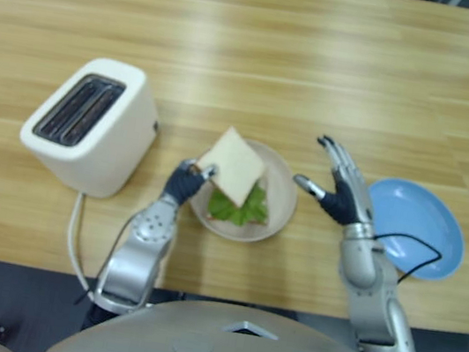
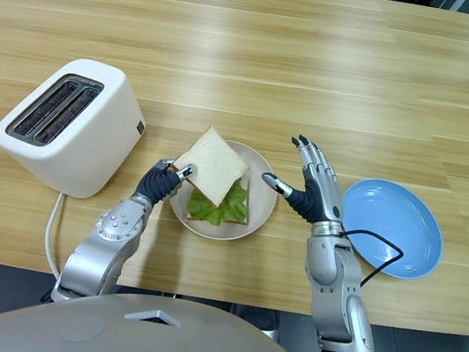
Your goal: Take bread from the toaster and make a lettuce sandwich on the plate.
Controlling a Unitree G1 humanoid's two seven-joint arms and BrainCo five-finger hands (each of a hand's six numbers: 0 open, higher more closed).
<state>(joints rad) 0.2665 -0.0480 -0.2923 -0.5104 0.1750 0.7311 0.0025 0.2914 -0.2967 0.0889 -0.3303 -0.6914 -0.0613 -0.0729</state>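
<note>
A white toaster (image 1: 91, 125) stands at the left of the wooden table, its two slots dark. Right of it sits a beige plate (image 1: 284, 182) holding a bottom slice with green lettuce (image 1: 243, 209) on top. My left hand (image 1: 185, 182) is at the plate's left rim, shut on the corner of a white bread slice (image 1: 235, 164) that tilts over the lettuce. My right hand (image 1: 339, 191) is held just right of the plate, open with fingers spread, holding nothing.
A blue plate (image 1: 419, 225) lies at the right, close to my right hand, with a black cable (image 1: 414, 254) looping over its near edge. The toaster's white cord (image 1: 75, 236) runs off the table's front edge. Bare wood stretches behind.
</note>
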